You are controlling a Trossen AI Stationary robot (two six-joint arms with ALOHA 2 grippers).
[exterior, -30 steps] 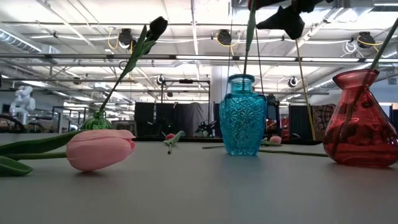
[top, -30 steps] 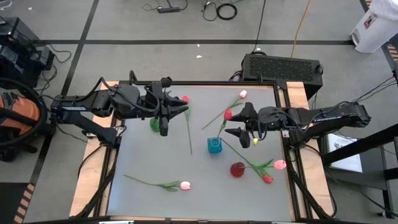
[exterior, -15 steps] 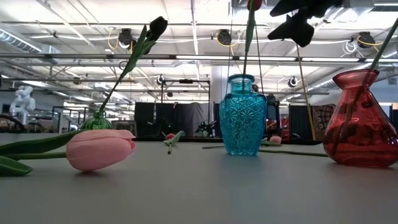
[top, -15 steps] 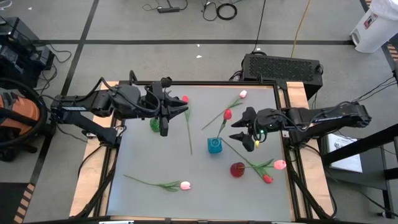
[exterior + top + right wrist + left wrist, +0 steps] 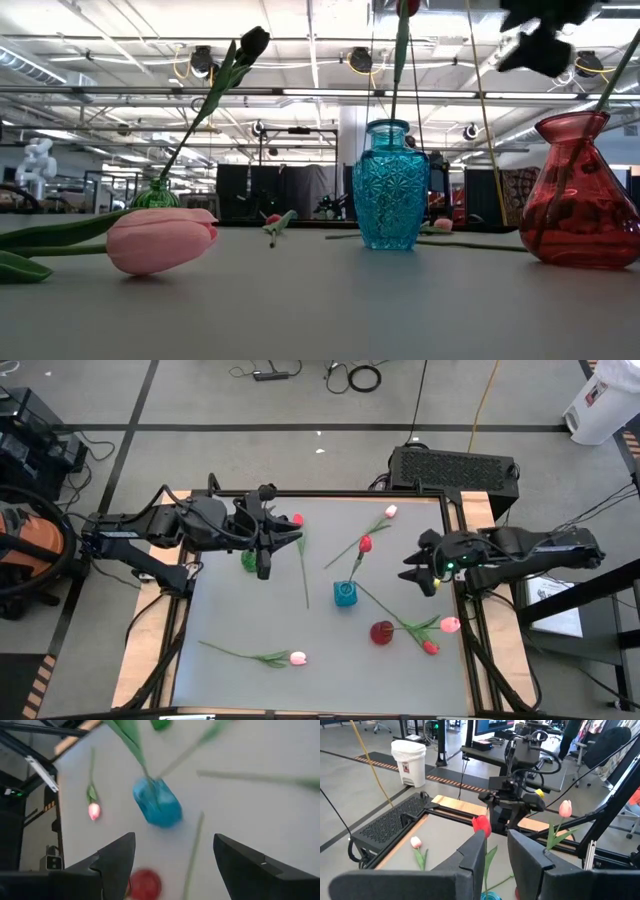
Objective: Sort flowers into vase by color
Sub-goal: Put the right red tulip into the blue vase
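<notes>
A red tulip stands in the blue vase at the table's middle. A near-black tulip leans out of the green vase. A pink tulip leans out of the red vase. Loose flowers lie flat on the table: a pink one near the front, a red one and a pale pink one at the back, and a red one by the red vase. My left gripper hangs open and high over the green vase. My right gripper is open and holds nothing, to the right of the blue vase.
A black box sits beyond the table's far edge. Wooden frame rails run along the table's sides. The bare grey tabletop at the near middle offers free room.
My right gripper has drawn back from the red tulip and the blue vase toward the table's right edge, rolling and tipping somewhat as it went. Its fingers have stayed open. The flowers and vases have not moved.
</notes>
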